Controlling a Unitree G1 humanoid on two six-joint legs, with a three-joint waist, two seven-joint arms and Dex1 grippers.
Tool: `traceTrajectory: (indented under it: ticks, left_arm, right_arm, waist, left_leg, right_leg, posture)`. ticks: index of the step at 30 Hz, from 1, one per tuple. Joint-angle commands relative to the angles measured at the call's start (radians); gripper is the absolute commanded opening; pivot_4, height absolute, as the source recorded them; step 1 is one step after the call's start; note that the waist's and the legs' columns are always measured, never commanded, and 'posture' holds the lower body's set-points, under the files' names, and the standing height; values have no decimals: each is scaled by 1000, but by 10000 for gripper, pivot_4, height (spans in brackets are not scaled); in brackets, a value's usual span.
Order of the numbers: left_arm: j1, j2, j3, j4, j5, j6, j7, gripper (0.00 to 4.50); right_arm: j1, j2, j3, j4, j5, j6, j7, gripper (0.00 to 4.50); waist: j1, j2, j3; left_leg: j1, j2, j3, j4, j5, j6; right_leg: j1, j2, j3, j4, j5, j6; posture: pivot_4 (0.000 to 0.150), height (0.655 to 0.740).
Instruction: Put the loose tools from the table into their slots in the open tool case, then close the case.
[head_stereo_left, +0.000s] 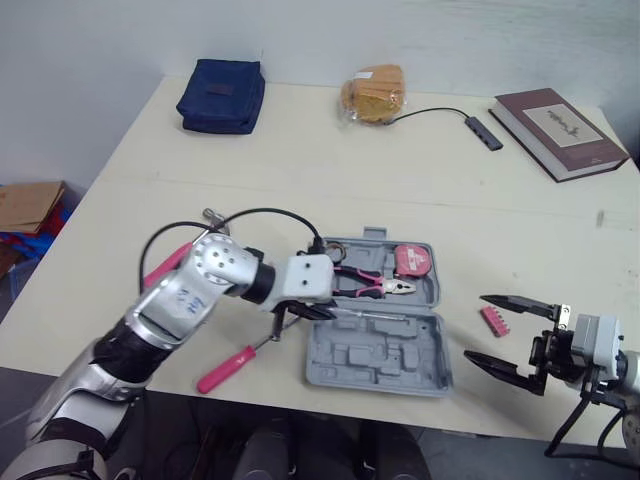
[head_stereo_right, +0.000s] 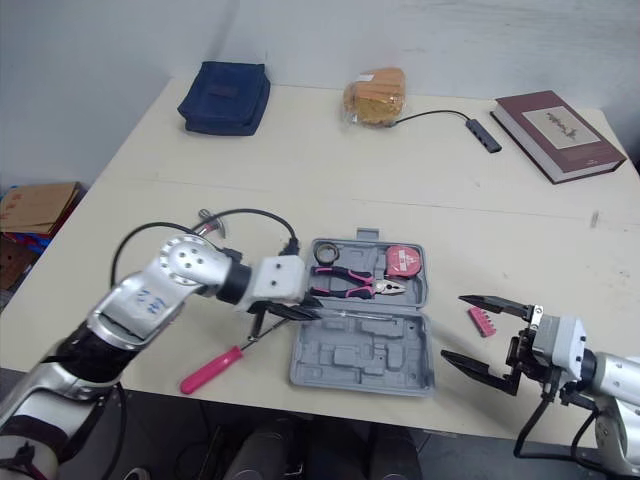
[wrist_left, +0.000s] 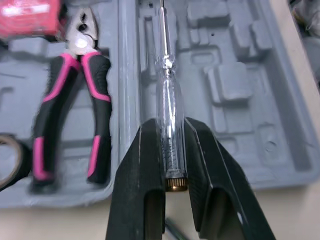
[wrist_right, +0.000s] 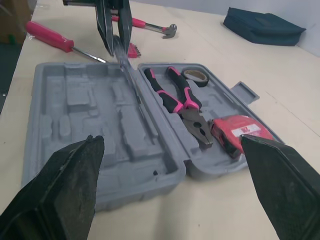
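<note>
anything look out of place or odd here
Nothing is damaged or spilled, but three tools lie loose outside the case: a pink screwdriver on its left, a bit strip on its right, and a hammer behind the left arm. The left gripper holds a clear screwdriver at the case.

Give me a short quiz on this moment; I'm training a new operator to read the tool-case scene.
1. True or false: the left gripper is shut on the clear-handled screwdriver.
2. Which of these lies in the tool case? A) hammer B) pliers C) book
3. Fill in: the right gripper, near the pink bit holder, is ____.

Key: 1 true; 2 B; 3 open.
</note>
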Motion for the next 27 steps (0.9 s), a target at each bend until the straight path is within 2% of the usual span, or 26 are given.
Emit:
traceTrajectory:
  ticks: [1,27]
  left_arm:
    - [-39,-17,-26,-37,45,51,25,470]
    - [-84,-9,-102,-27,173,117,-3,470]
  right_arm:
    - [22,12,-18,-39,8,-30,-4,45000]
    - [31,10,-2,-53,-6,-37,-36,45000]
  waist:
    - [-3,0,0]
    - [0,0,0]
  left_leg:
    - [0,0,0,1,0,0]
    - [0,2,0,6,-1,1]
  right_leg:
    - [0,0,0,0,0,0]
    - [0,0,1,0,0,-1]
  posture:
    - [1500,7400]
    - [1500,7400]
